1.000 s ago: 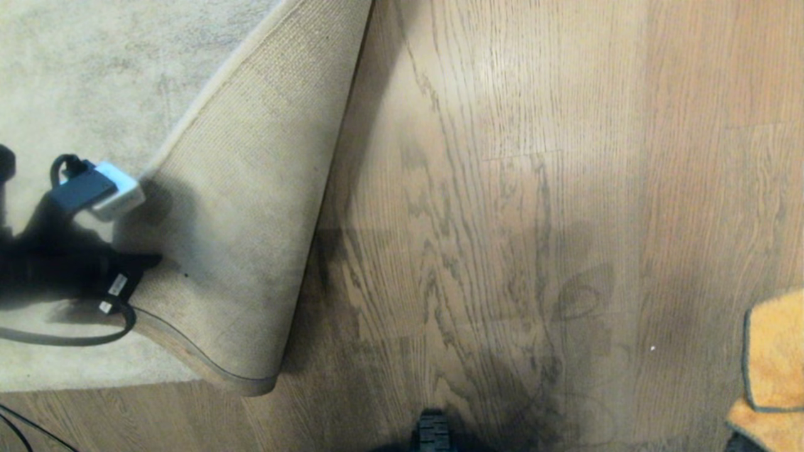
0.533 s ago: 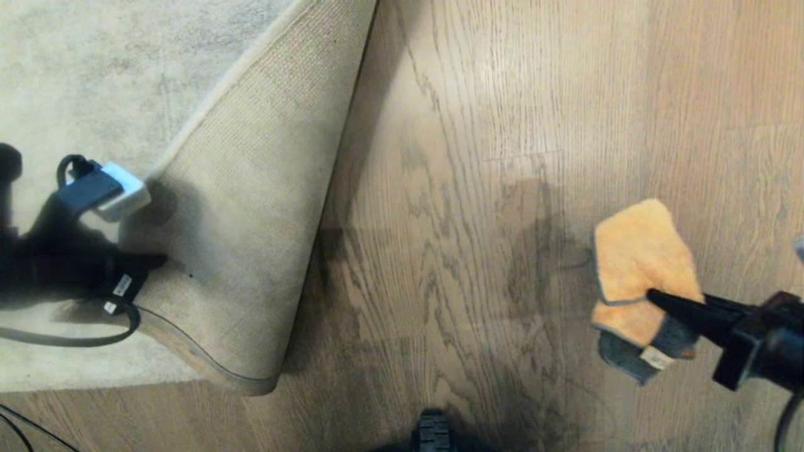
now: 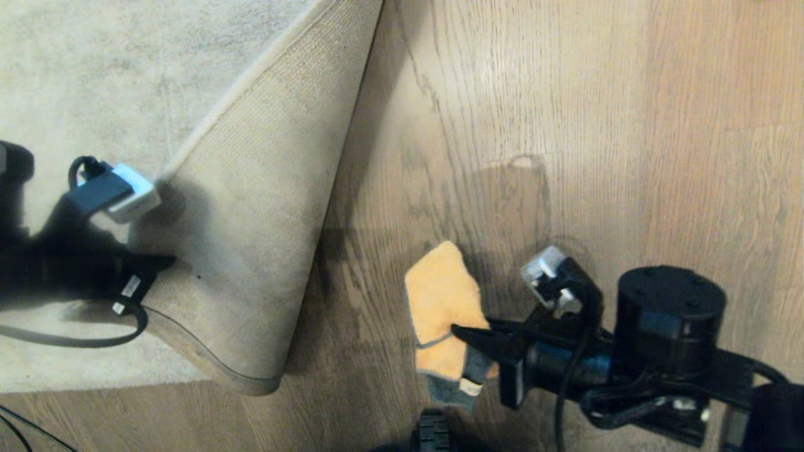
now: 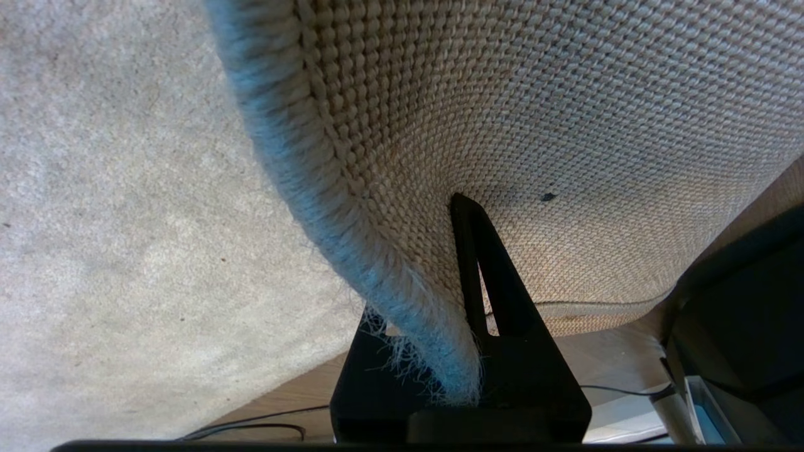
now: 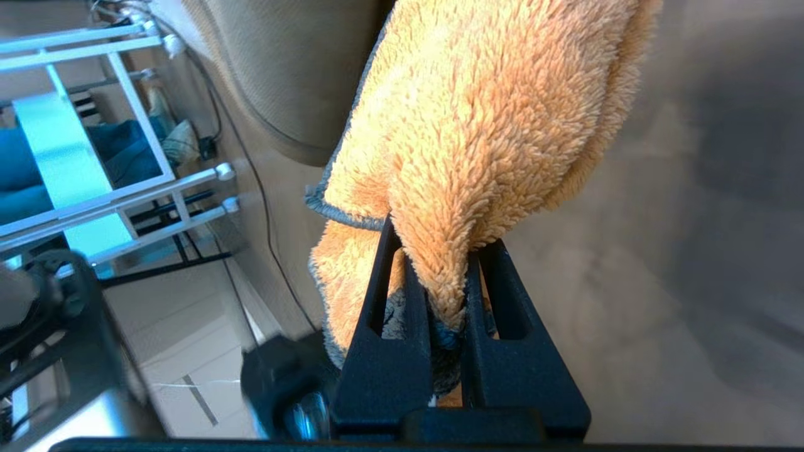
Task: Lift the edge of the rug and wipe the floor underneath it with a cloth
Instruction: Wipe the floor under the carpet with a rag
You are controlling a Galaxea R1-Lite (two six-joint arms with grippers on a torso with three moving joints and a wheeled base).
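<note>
The rug is folded back, its tan woven backing (image 3: 251, 220) facing up over the grey pile. At the left, my left gripper (image 3: 160, 260) is shut on the rug edge (image 3: 207, 367) and holds it off the floor (image 3: 565, 125). In the left wrist view the bound rug edge (image 4: 352, 251) runs down into the left gripper (image 4: 433, 226), with one black finger (image 4: 483, 270) against the backing and the other hidden behind the rug. My right gripper (image 3: 461, 333) is shut on the orange cloth (image 3: 440, 301), just right of the fold. The fuzzy cloth (image 5: 502, 113) is pinched in the right gripper (image 5: 440, 235).
A black part of my base (image 3: 433, 433) shows at the bottom middle. A thin cable (image 3: 19, 427) lies on the planks at the bottom left. In the right wrist view a white metal rack (image 5: 94, 125) and another cable (image 5: 264, 207) stand beyond the rug.
My right arm has swung in from the right edge toward the folded rug, carrying the cloth. My left gripper keeps its hold on the rug edge, almost still.
</note>
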